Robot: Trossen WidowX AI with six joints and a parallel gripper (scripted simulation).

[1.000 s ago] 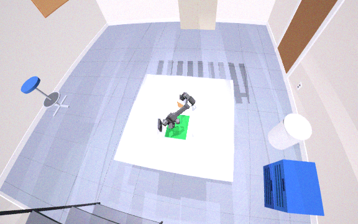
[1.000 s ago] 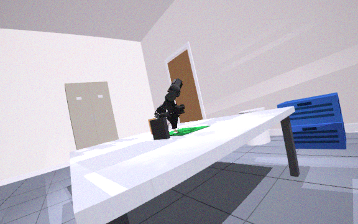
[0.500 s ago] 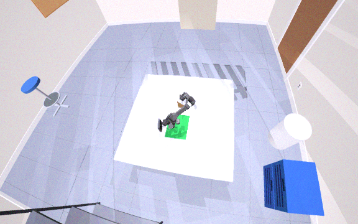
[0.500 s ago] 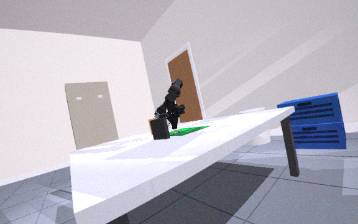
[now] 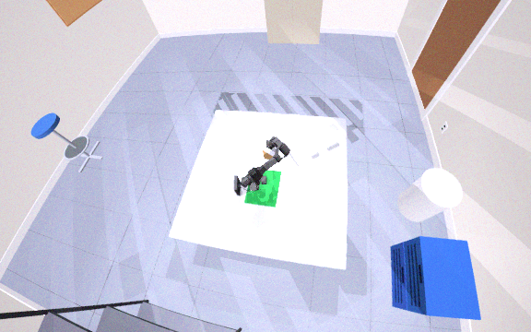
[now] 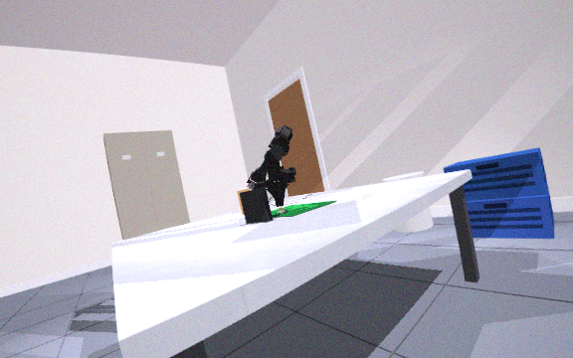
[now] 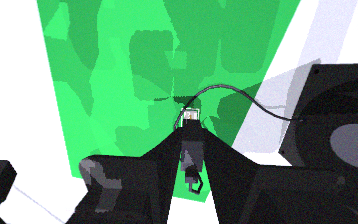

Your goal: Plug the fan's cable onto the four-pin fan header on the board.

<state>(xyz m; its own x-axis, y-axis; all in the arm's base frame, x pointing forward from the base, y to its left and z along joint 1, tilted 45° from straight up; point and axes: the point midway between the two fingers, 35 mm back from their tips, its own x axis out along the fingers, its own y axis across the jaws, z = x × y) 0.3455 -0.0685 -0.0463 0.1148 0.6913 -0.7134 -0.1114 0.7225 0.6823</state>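
Observation:
The green board (image 5: 270,191) (image 6: 311,206) (image 7: 130,65) lies flat on the white table (image 5: 293,221) (image 6: 217,259). My gripper (image 7: 191,131) (image 5: 253,182) (image 6: 273,199) is shut on the dark fan plug (image 7: 192,150), held low over the board. Just past the fingertips sits the small white four-pin fan header (image 7: 190,114); the plug's tip is at it, and I cannot tell how deep it sits. A thin dark cable (image 7: 240,92) arcs from the plug to the black fan (image 7: 340,135) (image 5: 237,184) (image 6: 256,206), which stands upright at the board's edge.
A blue drawer cabinet (image 5: 433,277) (image 6: 502,194) and a white cylinder (image 5: 429,194) stand on the floor beside the table. A blue stool (image 5: 46,126) stands off to the left. Two small grey patches of shadow lie on the table's far side.

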